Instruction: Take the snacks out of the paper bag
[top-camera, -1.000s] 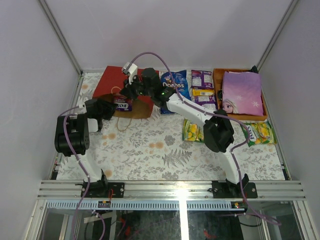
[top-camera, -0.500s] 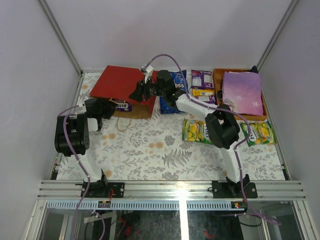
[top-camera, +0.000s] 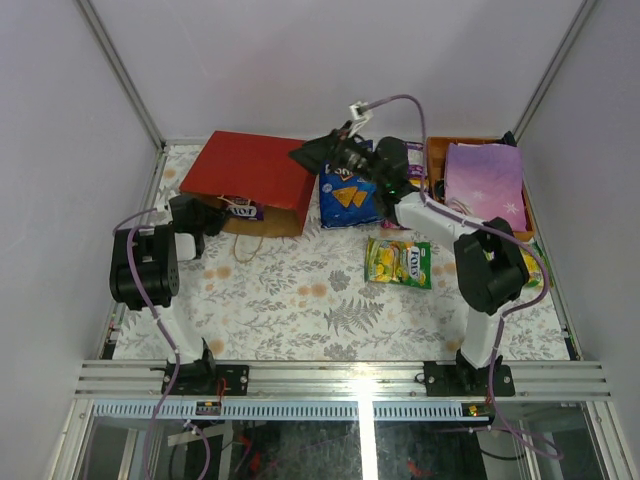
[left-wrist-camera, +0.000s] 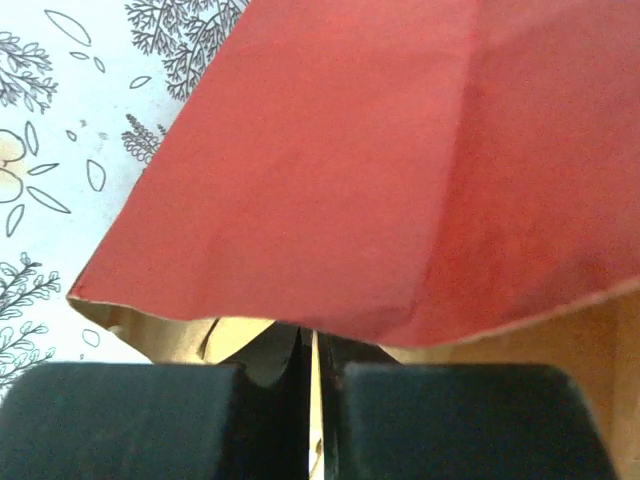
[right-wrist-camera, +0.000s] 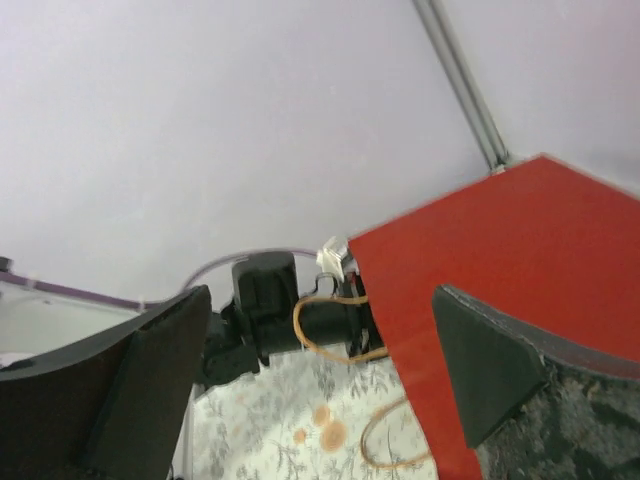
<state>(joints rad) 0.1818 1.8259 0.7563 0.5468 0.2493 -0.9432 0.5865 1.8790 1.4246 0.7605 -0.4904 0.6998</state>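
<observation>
The red paper bag (top-camera: 250, 172) lies flat at the back left, its brown mouth facing me. A purple snack packet (top-camera: 245, 210) pokes out of that mouth. My left gripper (top-camera: 213, 214) sits at the mouth's left corner. In the left wrist view its fingers (left-wrist-camera: 312, 345) are shut under the red flap (left-wrist-camera: 400, 170), with a thin pale sliver between them that I cannot identify. My right gripper (top-camera: 312, 155) hovers open and empty above the bag's right edge (right-wrist-camera: 322, 300). The blue Doritos bag (top-camera: 348, 195) and a yellow-green pack (top-camera: 398, 263) lie on the cloth.
An orange tray (top-camera: 436, 160) at the back right holds a flat lilac princess-print item (top-camera: 485, 185). Another yellow-green pack (top-camera: 535, 268) peeks out behind the right elbow. Tan cord handles (top-camera: 247, 245) trail from the bag's mouth. White walls close in on three sides.
The right gripper has lifted off the bag, swung right and opened wide. The bag's top has dropped flat. The Doritos bag is uncovered. The left gripper has shut.
</observation>
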